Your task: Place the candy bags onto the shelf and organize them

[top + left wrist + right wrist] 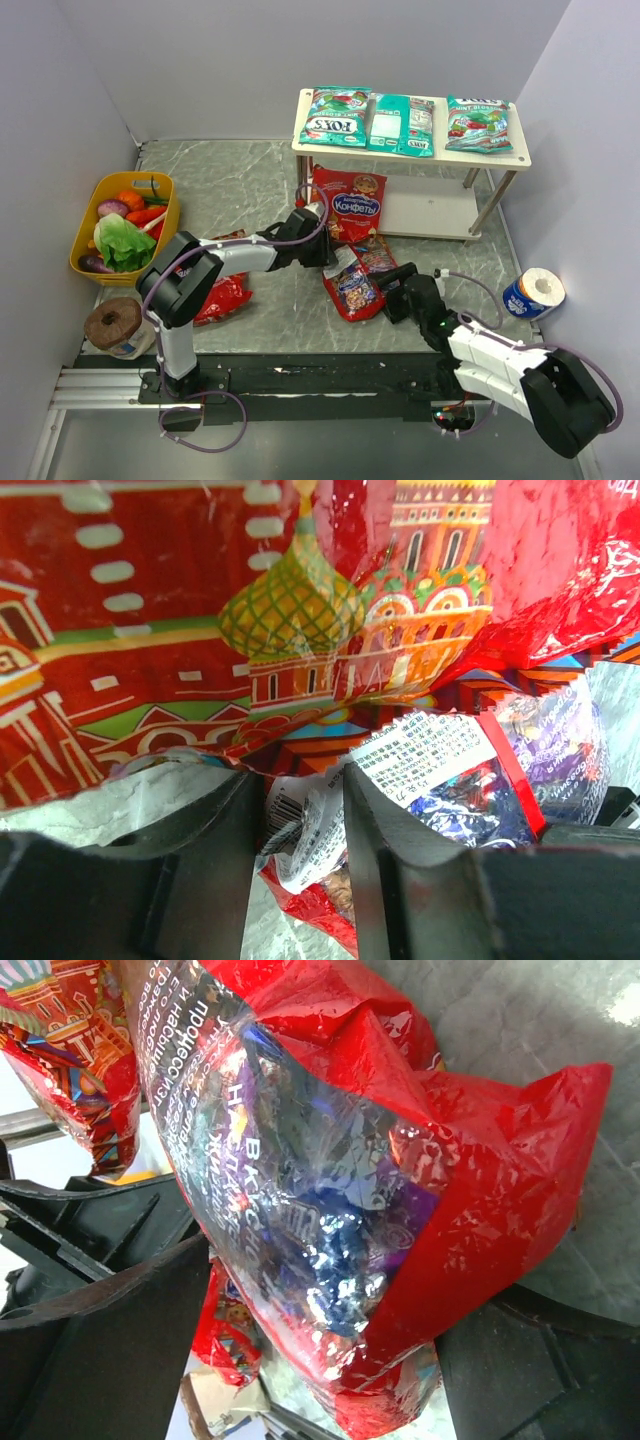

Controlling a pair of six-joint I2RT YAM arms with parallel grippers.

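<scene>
From above, we are seeing three teal bags (402, 123) lying side by side on the top board of the shelf (430, 212). A tilted red bag (350, 200) is lying on the left part of the lower board, at the left gripper (320, 248). A second red bag (352, 290) is lying on the table (250, 180) beside the right gripper (392, 290), and a third red bag (222, 298) further left.

In the left wrist view, the left gripper (300, 810) is showing only a narrow gap under the tilted red bag (300, 610); we cannot tell if it is pinching.

In the right wrist view, the right gripper (340, 1290) is standing wide apart around the second red bag (330, 1160).
</scene>
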